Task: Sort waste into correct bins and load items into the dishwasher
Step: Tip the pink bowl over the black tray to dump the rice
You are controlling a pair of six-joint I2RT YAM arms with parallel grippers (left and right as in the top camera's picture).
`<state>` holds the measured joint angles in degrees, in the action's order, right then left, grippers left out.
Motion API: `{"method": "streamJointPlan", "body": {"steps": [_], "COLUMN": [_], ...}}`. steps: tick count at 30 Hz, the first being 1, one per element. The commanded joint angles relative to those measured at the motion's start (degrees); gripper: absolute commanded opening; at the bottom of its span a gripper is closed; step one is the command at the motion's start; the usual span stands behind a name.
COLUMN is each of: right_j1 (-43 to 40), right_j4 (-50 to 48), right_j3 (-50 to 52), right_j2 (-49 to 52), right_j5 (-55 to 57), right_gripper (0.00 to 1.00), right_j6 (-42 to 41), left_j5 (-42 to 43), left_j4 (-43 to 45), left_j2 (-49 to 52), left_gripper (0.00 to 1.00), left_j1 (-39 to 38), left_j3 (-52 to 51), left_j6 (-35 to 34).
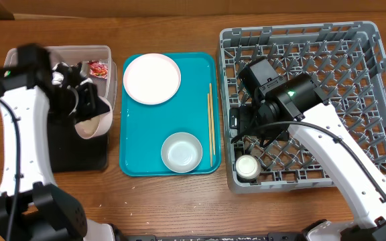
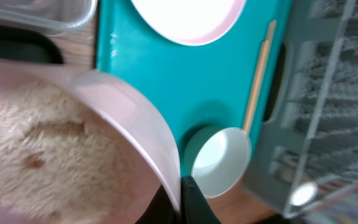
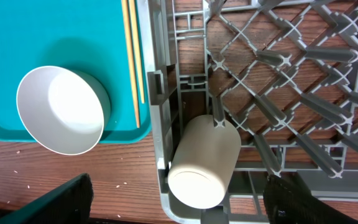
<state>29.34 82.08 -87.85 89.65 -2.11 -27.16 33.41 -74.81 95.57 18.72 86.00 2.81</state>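
- Rice dumping in hand, by the look of it: left end effector (image 2: pixel 184 198) pinching the rim of a tilted bowl (image 1: pixel 91 125), rice (image 2: pixel 42 143) inside, over the black tray (image 1: pixel 79 155) at 9 o'clock on the tabletop.
- Right end effector (image 1: pixel 245 127) spread wide above the rack (image 1: pixel 374 40); cup (image 1: pixel 248 167) standing upside down at the rack's 7 o'clock corner, not gripped.
- On the teal tray (image 1: pixel 136 154): plate (image 1: pixel 152 78) at 11 o'clock, second bowl (image 1: pixel 181 151) at 5, chopsticks (image 1: pixel 210 120) along 3.
- Next, likely: tip further until empty, then carry across to the rack, clear of the pegs.

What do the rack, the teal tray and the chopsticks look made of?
Dish rack: grey moulded plastic, matte, judging by its uniform grid and pegs. Teal tray: probably plastic, glossy, with light reflections. Chopsticks: likely wood or bamboo, pale tan, matte.
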Motion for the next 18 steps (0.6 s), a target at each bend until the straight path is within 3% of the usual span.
{"method": "streamJointPlan", "body": {"steps": [1, 9, 18], "right_j1": [0.17, 0.17, 0.17], "right_j4": [-0.2, -0.39, -0.37], "right_j3": [-1.31, -1.31, -1.31], "right_j2": [-0.04, -0.04, -0.04], "right_j5": [0.33, 0.31, 0.31], "right_gripper": [0.89, 0.89, 0.89], "right_j6": [0.15, 0.17, 0.15], "left_j5": [17.73, 36.72, 53.53], "left_j4": [3.85, 17.03, 17.64], "left_j2": [-0.09, 4.52, 12.72], "left_gripper": [0.04, 0.04, 0.04], "left_j1": [6.03, 21.49, 26.99], "left_j3": [-7.32, -20.09, -21.18], "left_j6": [7.78, 7.96, 8.48]}}
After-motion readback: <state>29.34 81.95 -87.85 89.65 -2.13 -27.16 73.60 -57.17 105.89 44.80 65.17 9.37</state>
